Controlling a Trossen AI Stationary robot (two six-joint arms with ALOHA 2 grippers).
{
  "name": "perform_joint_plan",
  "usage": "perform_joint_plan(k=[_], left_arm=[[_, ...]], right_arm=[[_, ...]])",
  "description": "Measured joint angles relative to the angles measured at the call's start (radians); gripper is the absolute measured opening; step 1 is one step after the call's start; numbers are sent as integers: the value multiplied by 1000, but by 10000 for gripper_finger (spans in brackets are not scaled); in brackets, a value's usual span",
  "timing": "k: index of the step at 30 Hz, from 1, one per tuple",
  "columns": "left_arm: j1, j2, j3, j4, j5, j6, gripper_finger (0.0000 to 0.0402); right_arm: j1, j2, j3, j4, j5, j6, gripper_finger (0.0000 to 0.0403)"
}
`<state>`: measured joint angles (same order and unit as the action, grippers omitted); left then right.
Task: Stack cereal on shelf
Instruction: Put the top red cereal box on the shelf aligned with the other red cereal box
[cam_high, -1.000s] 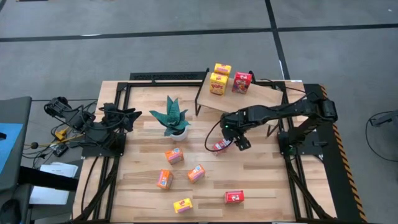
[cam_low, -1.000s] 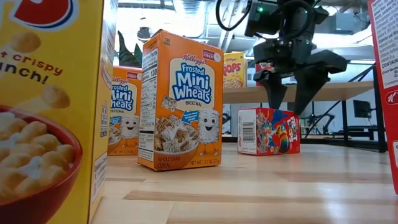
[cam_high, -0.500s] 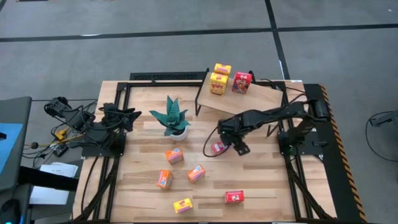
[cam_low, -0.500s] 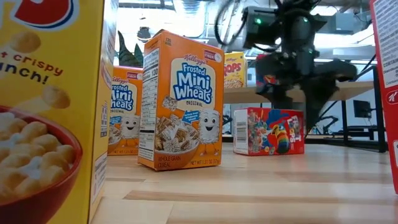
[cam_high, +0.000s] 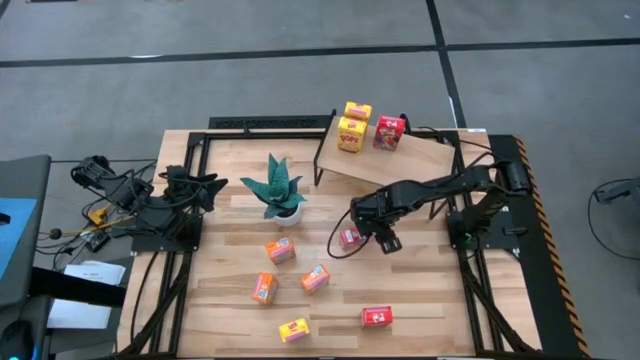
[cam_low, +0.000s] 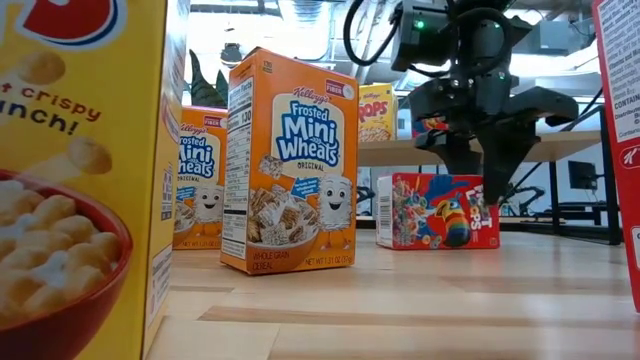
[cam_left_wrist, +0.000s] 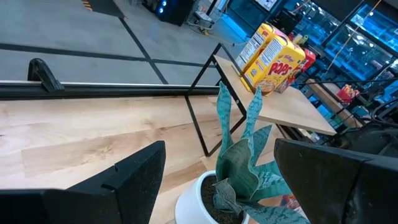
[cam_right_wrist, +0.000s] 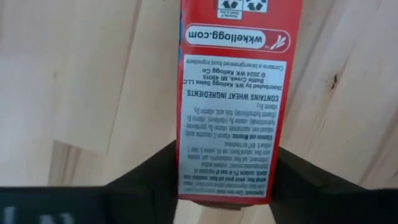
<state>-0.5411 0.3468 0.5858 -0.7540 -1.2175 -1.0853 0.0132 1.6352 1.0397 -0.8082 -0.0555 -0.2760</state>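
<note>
A red cereal box (cam_high: 349, 238) lies on its long side on the table, its printed front (cam_low: 435, 212) facing the near edge. My right gripper (cam_high: 358, 232) stands over it, shut on it. My left gripper (cam_left_wrist: 219, 149) is open and waits at the table's left side (cam_high: 203, 186). The shelf (cam_high: 415, 158) stands at the far edge and carries two yellow boxes (cam_high: 352, 125) and one red box (cam_high: 389, 131). Three orange boxes (cam_high: 279, 250), a yellow box (cam_high: 294, 329) and another red box (cam_high: 376, 317) rest on the table. My right gripper pinches the red cereal box between its two fingers (cam_right_wrist: 149, 180), one on each broad face, with the narrow ingredients panel (cam_right_wrist: 230, 124) turned up between them. The fingers come from above, pointing down, near the box's right end (cam_low: 488, 190). The box lies flat on the table.
A teal spiky plant in a white pot (cam_high: 278, 192) stands left of the shelf. Black frame rails (cam_high: 470, 290) run along the table's sides. An orange box (cam_low: 290, 160) and a yellow box (cam_low: 80, 180) stand close to the low camera.
My right gripper has sunk over the red box and moved a little toward the table's left and near edges. Its fingers, spread wide before, have drawn together on the box. The box has turned its printed front more squarely to the near edge and stays on the table.
</note>
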Motion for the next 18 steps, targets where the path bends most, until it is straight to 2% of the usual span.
perform_joint_plan(k=[6, 9, 14, 18], left_arm=[[0, 0, 0, 0, 0, 0, 293], [0, 0, 0, 0, 1, 0, 293], [0, 0, 0, 0, 1, 0, 293], [0, 0, 0, 0, 1, 0, 293]], right_arm=[[22, 0, 7, -11, 2, 34, 145], [35, 0, 50, -44, 1, 41, 124], [37, 0, 159, -152, 2, 46, 129], [31, 0, 275, -340, 38, 55, 140]])
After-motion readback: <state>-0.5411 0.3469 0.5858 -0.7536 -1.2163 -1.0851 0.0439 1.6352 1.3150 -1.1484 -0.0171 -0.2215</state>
